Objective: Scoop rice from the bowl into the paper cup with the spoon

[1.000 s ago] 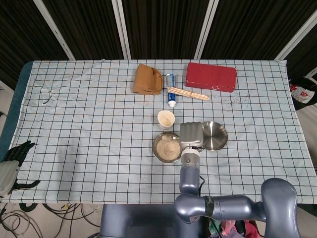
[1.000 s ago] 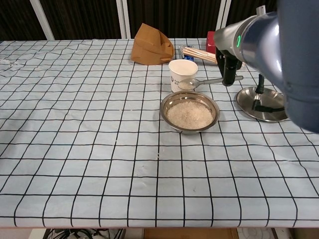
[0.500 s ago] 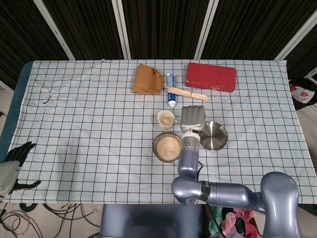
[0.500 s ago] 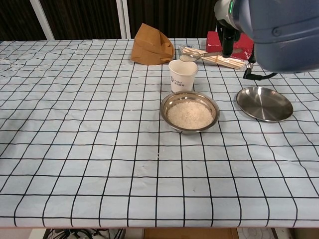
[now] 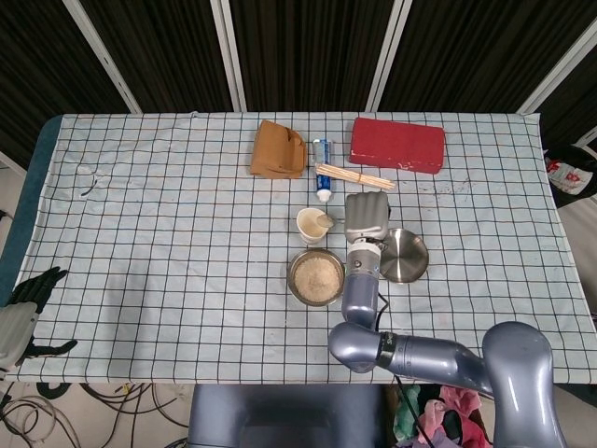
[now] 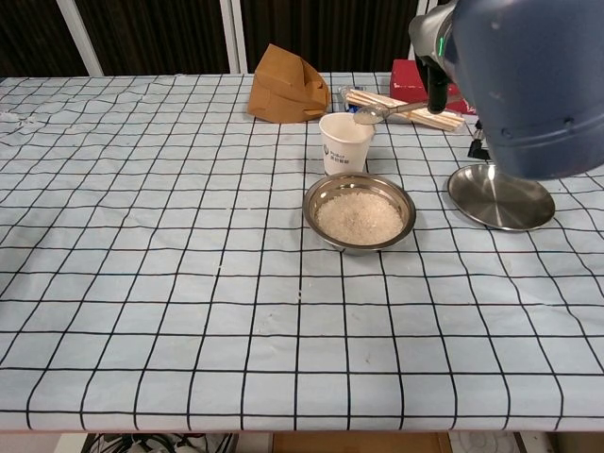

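A steel bowl full of white rice sits mid-table. Just behind it stands a white paper cup. My right hand holds a metal spoon by its handle, the spoon's bowl tilted over the cup's right rim. Whether rice is still in the spoon I cannot tell. My left hand hangs off the table's near left corner, fingers apart, holding nothing.
A flat steel lid lies right of the bowl. Behind the cup are a brown paper bag, a tube, a bundle of wooden sticks and a red box.
My right hand moved the spoon from near the bowl to over the cup, then shifted slightly right and tilted the spoon at the cup's rim. The left hand stayed put.
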Available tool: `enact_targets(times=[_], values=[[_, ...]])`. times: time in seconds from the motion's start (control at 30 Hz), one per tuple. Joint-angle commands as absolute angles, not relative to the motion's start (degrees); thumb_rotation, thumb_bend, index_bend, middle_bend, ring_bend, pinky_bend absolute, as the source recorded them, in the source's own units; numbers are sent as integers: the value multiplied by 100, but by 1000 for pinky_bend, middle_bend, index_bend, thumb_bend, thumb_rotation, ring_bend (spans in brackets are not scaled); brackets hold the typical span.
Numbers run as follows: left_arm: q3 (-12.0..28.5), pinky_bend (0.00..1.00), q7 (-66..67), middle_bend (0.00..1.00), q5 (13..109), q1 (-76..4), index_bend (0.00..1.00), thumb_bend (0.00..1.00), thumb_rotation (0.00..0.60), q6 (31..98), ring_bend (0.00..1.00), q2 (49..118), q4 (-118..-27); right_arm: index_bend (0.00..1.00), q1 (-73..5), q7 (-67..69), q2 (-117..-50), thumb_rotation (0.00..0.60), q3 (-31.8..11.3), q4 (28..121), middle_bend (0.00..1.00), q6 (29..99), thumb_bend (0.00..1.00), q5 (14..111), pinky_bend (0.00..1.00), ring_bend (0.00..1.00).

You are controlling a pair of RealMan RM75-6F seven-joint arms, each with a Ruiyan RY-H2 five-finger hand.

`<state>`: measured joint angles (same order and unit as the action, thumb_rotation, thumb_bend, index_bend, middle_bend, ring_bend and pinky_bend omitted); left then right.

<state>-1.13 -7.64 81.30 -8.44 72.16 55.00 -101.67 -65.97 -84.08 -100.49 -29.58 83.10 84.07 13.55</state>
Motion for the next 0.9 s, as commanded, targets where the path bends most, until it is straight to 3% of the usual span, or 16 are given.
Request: enact_targets(times=[0.03,0.53,0.9], values=[[-118,0,-761,0,8140,-844,0,27,600,7218,0,5498,-10182,662,-6612,-8252,-10099,600,-2509,8044,1000,8270,498,1897,1000,1000],[-126,0,-857,0,8163,-854,0,27,600,7189,0,5451,-10237,662,-6659,-8095,-10535,600,-1740,7202,1000,8093,498,2911,1000,1000],[-147,0,-906,0,8185,-860,0,27,600,7158,0,5424,-10278,662,-6660,-8394,-10600,600,-838,6521,1000,7941,497,4204,1000,1000]])
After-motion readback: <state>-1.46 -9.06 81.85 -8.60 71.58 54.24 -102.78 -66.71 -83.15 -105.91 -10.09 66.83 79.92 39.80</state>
